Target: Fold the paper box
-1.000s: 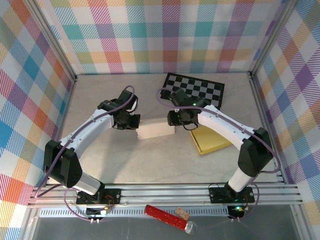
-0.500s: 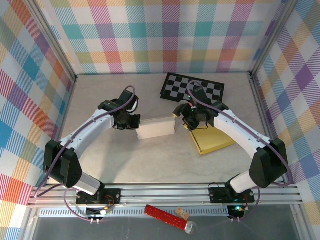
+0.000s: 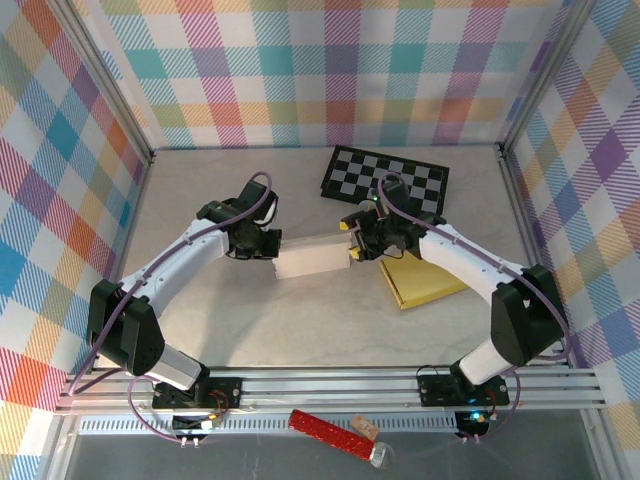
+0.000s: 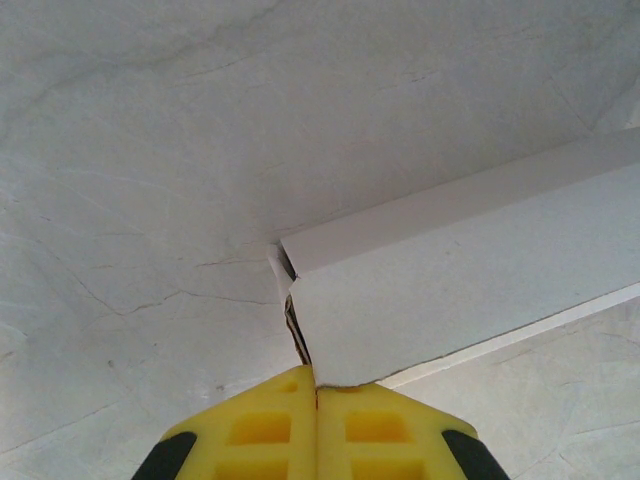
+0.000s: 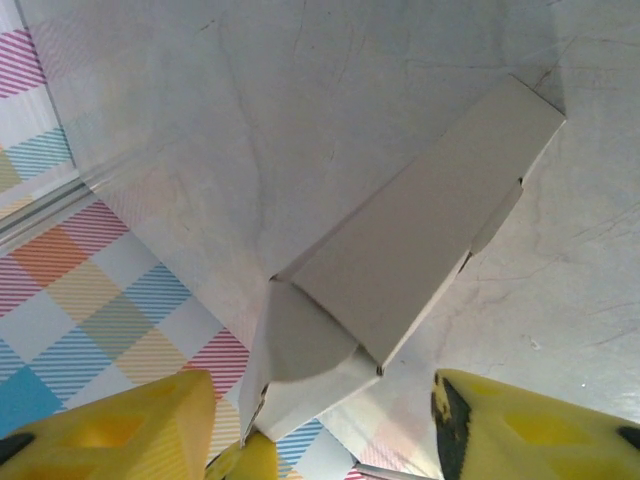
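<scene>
The white paper box (image 3: 313,257) lies lengthwise in the middle of the table. My left gripper (image 3: 270,245) is shut on its left end; in the left wrist view the yellow fingertips (image 4: 317,385) pinch the lower corner of the box (image 4: 470,290). My right gripper (image 3: 354,241) stands open at the box's right end. In the right wrist view the box (image 5: 420,240) points its end toward me, with a rounded tuck flap (image 5: 305,340) folded over that end. The flap sits between my spread yellow fingers (image 5: 110,430), which do not touch it.
A black-and-white checkerboard (image 3: 388,178) lies at the back, right of centre. A flat yellow sheet (image 3: 425,278) lies under the right arm. A red tube (image 3: 330,433) rests on the rail in front. Plaid walls enclose the table on three sides.
My right gripper pulled back from the box's right end toward the yellow sheet, then came back to that end. The left gripper has kept its grip and not moved.
</scene>
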